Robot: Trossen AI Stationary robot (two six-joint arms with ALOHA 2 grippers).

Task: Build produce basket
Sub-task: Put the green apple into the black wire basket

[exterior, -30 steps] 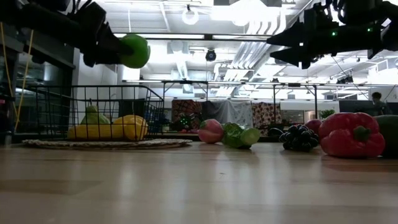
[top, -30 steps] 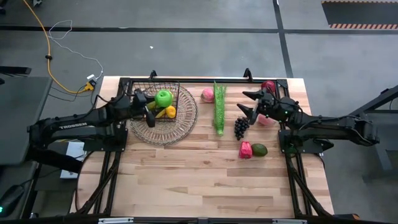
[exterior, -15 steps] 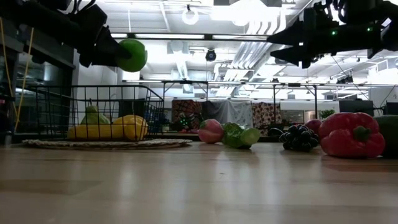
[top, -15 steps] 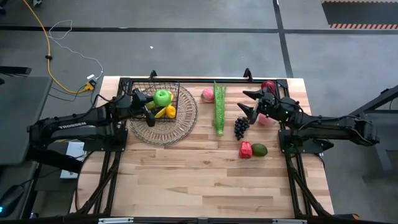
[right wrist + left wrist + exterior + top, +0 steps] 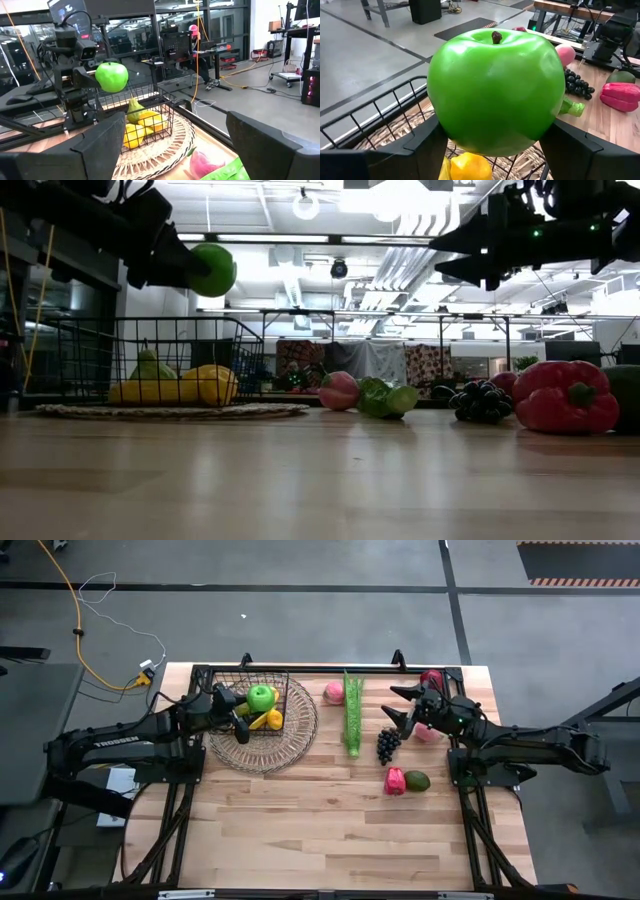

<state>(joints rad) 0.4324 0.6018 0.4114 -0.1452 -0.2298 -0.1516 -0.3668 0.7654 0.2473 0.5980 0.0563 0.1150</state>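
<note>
Holding green apple (image 5: 495,90) stem-up above basket (image 5: 262,708), left end effector (image 5: 243,707); right end effector (image 5: 400,705) wide, empty

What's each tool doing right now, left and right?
Left tool: closed on the green apple, above the basket.
Right tool: open, empty, above the grapes.

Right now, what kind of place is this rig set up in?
Most likely a robotics lab or workshop. The low view shows an open ceiling with exposed ducts and lights. The right wrist view shows workbenches carrying equipment in front of glass partitions. Yellow cable trails across a bare grey floor.
</note>
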